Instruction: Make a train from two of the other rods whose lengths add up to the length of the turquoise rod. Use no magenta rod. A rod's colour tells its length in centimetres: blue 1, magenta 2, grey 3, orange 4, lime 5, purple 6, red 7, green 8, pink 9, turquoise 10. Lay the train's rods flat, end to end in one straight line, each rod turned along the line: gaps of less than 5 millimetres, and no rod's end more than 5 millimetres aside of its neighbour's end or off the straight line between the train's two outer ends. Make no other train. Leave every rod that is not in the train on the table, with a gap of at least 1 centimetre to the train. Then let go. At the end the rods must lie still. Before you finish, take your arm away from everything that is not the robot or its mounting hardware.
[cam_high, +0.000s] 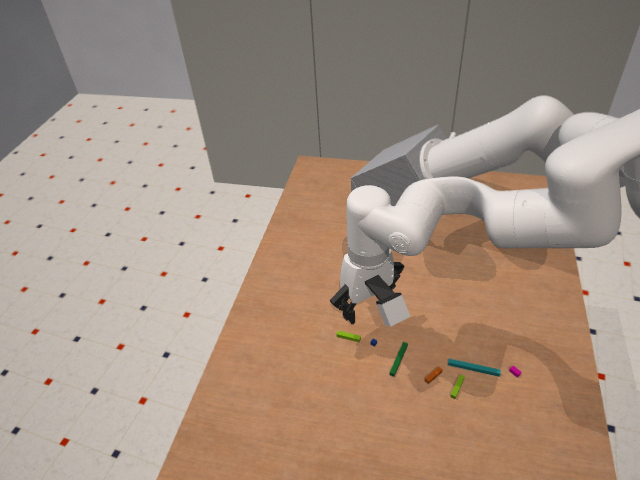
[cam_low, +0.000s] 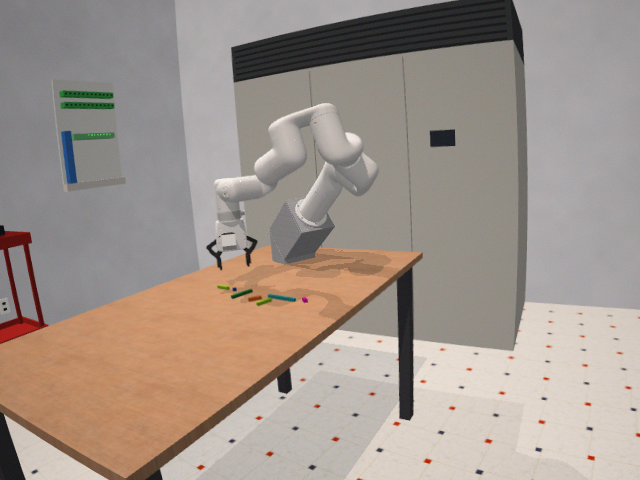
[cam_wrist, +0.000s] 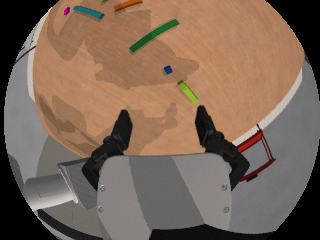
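Note:
My gripper (cam_high: 368, 304) is open and empty, hovering above the table behind the rods; it also shows in the exterior view (cam_low: 233, 257) and the wrist view (cam_wrist: 162, 128). A lime rod (cam_high: 348, 336) lies just in front of it on the left, next to the small blue rod (cam_high: 373, 342). The green rod (cam_high: 398, 359) lies slanted further right. The orange rod (cam_high: 433, 374), a second lime rod (cam_high: 456, 385), the turquoise rod (cam_high: 473, 367) and the magenta rod (cam_high: 514, 370) lie in a loose group at the right. All rods lie flat and apart. In the wrist view the near lime rod (cam_wrist: 187, 91) lies close ahead of the right finger.
The grey robot base block (cam_high: 398, 162) stands on the table behind the gripper. The table's left edge (cam_high: 227, 310) is well away from the lime rod. A red cart (cam_low: 15, 281) stands off the table at the far left.

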